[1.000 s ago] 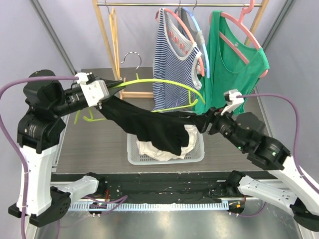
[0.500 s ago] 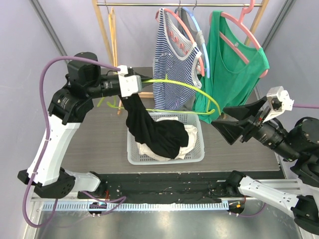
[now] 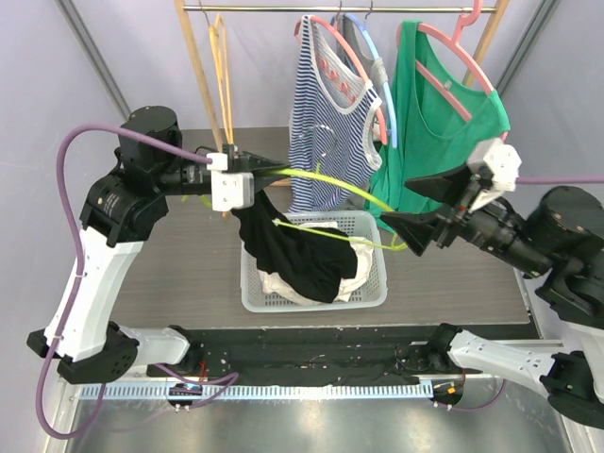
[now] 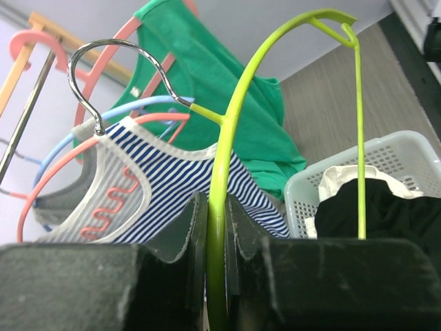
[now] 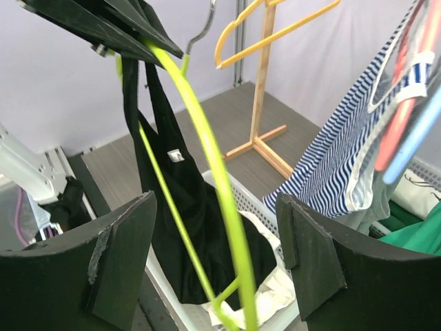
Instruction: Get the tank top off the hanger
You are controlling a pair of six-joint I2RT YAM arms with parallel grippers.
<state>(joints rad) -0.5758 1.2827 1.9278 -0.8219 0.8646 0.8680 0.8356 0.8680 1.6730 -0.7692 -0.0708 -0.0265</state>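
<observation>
Robotics lab cell, staging mock laundry corner. Plain lilac wall panels (image 3: pixel 38 85) and metal frame struts (image 3: pixel 94 58) enclosing grey tabletop (image 3: pixel 179 274). Purple cables (image 3: pixel 566 178) trailing off arms (image 3: pixel 90 283) bolted at 6 o'clock, cable tray (image 3: pixel 311 389) running beneath. Wooden garment rack (image 3: pixel 195 71) standing at 12 o'clock, white basket (image 3: pixel 311 300) sitting centre.

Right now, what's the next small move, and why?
Probably bring the open right gripper in around the green hanger's free end and grip it. The top hangs from one end of the green hanger, which the left gripper clamps, and sags into the basket.
</observation>
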